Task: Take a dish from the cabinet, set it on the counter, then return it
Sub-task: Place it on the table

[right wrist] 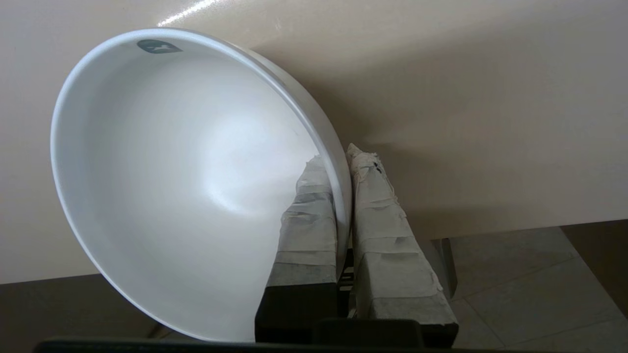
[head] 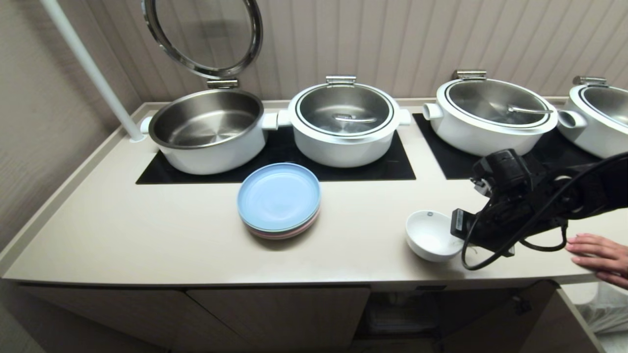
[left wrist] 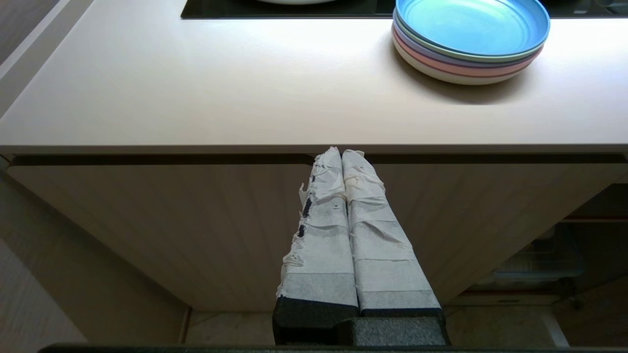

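Bowl (right wrist: 162, 186) rim bears an unreadable grey mark — right gripper (right wrist: 343, 157) pinches it; left gripper (left wrist: 341, 154) is clenched, empty, below the counter (left wrist: 196, 88).

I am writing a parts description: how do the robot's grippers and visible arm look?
Both the left gripper and the right gripper have two long black fingers wrapped in wrinkled white tape. The right arm is black and bulky, with a looping black cable.

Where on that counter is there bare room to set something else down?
Bare counter lies left of the stacked plates, and between them and the white bowl pinched by the right tool. The right end is crowded: arm, bowl, a person's hand. Pots fill the back.
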Robot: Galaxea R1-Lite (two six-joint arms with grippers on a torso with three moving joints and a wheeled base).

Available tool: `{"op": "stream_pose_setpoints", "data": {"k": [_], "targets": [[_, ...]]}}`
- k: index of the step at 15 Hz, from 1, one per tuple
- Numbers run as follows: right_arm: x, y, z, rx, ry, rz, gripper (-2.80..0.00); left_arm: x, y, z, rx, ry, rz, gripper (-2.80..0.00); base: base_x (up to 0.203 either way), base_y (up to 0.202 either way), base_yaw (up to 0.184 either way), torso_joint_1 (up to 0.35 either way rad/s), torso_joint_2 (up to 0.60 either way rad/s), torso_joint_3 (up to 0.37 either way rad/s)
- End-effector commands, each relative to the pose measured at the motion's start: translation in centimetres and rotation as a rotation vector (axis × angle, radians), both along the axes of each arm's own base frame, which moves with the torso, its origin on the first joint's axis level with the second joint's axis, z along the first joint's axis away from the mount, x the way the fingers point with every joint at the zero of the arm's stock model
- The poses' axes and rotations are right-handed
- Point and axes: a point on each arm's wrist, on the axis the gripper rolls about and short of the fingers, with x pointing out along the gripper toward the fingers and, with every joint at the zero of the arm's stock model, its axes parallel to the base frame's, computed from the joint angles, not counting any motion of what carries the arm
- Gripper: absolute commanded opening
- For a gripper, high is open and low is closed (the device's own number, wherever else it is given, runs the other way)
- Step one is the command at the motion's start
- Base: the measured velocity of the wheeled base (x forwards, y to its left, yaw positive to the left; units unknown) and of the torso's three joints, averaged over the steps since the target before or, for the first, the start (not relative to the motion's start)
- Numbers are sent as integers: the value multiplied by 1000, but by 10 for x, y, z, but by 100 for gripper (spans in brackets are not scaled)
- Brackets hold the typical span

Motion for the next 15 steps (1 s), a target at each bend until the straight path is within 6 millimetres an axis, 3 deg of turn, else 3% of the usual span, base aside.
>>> {"op": "stream_pose_setpoints", "data": {"k": [1, 15], "targets": [[0, 0, 0, 2, 1, -1, -280, 0, 0, 0, 0, 0, 1, -280, 0, 0, 0, 0, 0, 0], [-2, 0, 1, -1, -10, 1, -280, 0, 0, 0, 0, 0, 0, -280, 0, 0, 0, 0, 0, 0]]}}
